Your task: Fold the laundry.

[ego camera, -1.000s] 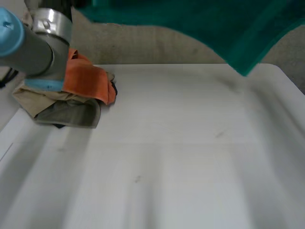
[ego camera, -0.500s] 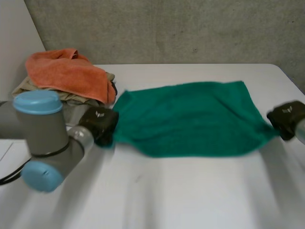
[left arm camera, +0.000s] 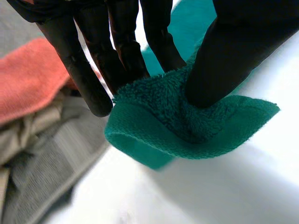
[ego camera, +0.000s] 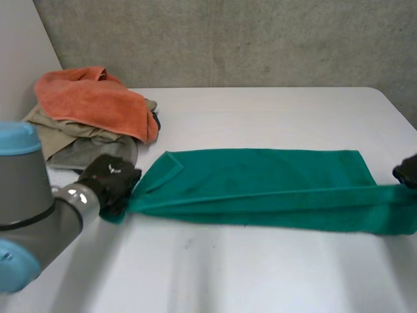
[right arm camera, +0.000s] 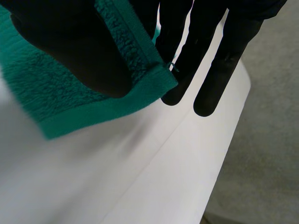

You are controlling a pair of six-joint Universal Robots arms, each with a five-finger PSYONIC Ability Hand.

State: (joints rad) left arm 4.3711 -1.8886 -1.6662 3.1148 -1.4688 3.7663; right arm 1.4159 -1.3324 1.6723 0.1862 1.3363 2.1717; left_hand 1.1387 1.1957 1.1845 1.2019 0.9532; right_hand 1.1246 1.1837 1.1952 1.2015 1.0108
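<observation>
A green towel [ego camera: 260, 186] lies stretched across the white table [ego camera: 260, 274], with its near edge pulled taut. My left hand [ego camera: 111, 180] pinches the towel's near left corner [left arm camera: 187, 126] between thumb and fingers, just above the table. My right hand [ego camera: 407, 173] is at the table's right edge. It pinches the near right corner [right arm camera: 107, 79] of the towel between thumb and fingers.
A pile of laundry sits at the table's back left: an orange towel [ego camera: 91, 101] on top of beige and grey cloths [ego camera: 78, 150]. In the left wrist view that pile [left arm camera: 32, 121] lies just beside my left hand. A grey wall stands behind the table.
The green towel came down from the air and now lies flat and stretched on the table. Both hands moved toward me and lower, drawing the near edge taut.
</observation>
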